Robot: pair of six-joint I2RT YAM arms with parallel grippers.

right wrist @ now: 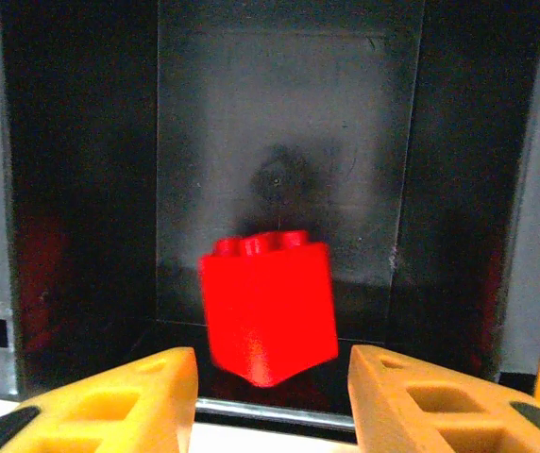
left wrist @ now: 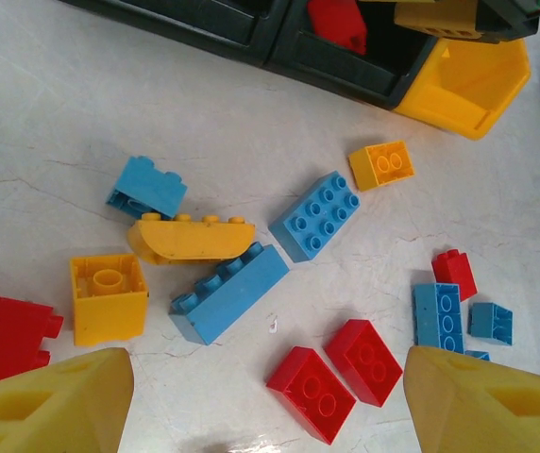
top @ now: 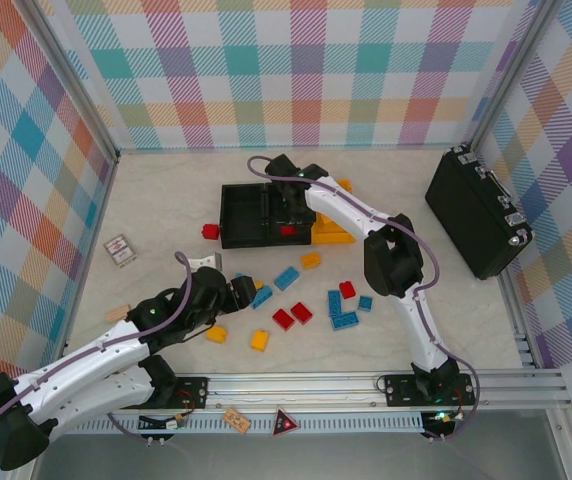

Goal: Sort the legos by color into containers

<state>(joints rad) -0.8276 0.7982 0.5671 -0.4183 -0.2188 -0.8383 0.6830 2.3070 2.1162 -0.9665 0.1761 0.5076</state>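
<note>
Red brick sits down inside the middle black bin, tipped onto a corner and a touch blurred, studs up, and it's clear of both fingers! The right gripper hangs just above the bin's near wall, jaws spread wider than the brick and gripping nothing. So that one looks delivered. Out on the table, the loose legos lie scattered, a couple of them close to the bins. The left gripper hovers right over them, jaws wide apart and empty, clearly the nearer arm. The long blue brick lies just ahead of it, its long axis running diagonally, so the wrist probably needs a turn to pinch across its narrow sides.
</note>
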